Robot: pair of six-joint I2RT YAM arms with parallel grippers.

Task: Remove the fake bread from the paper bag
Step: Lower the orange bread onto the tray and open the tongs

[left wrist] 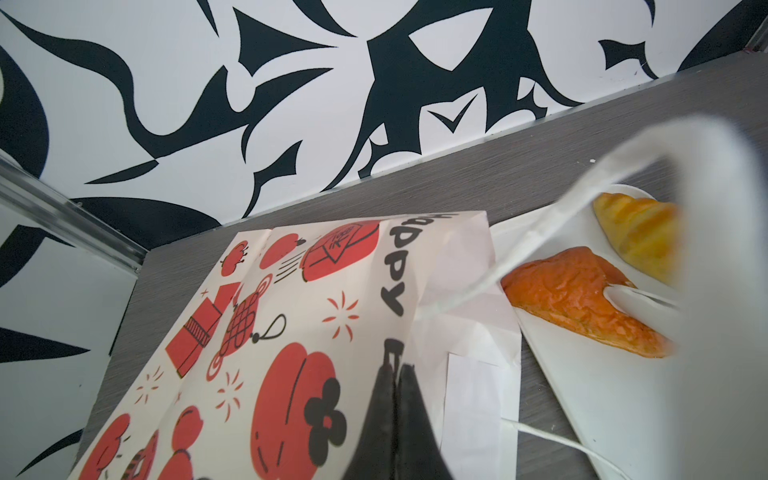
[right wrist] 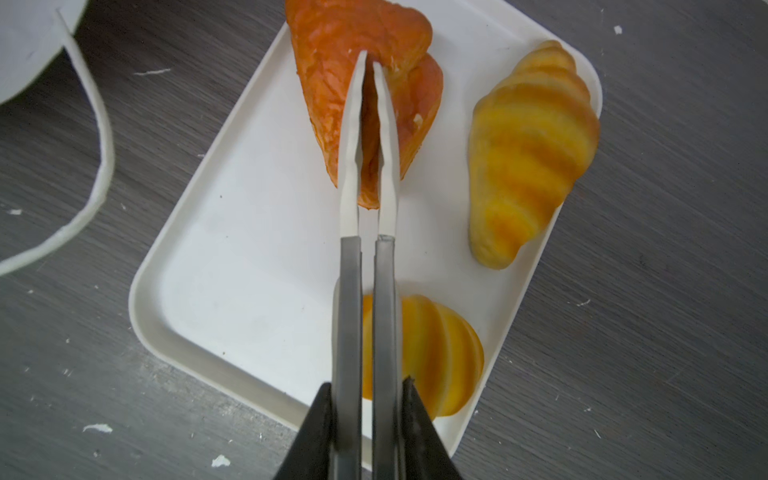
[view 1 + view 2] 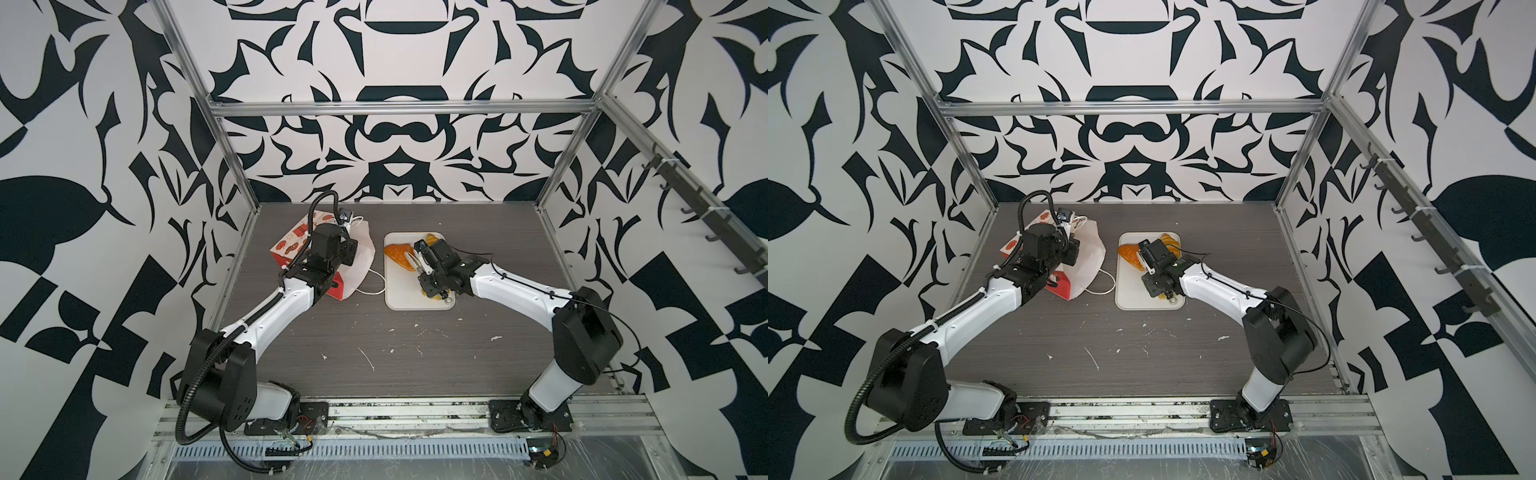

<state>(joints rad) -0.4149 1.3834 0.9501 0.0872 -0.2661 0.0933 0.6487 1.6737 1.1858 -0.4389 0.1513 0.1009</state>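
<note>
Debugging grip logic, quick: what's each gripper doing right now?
Left gripper: closed, pinching the edge of the paper bag.
Right gripper: opening the tongs at the brown pastry.

White tray [image 2: 232, 257]: quantity one; on the tray, three fake pastries [image 2: 440, 353], comprising two yellow croissants [image 2: 528, 153] and one orange-brown triangular pastry [image 2: 328, 83]; beside the tray, one printed paper bag [image 3: 291, 245] fitted with two white cord handles [image 2: 104, 158]; two robot arms [image 3: 274, 307], one on each side of the tray.

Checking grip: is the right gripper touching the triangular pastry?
Not touching. The right wrist view shows the right gripper holding tongs partly open at the triangular pastry; the left wrist view shows a tong tip at it.
</note>
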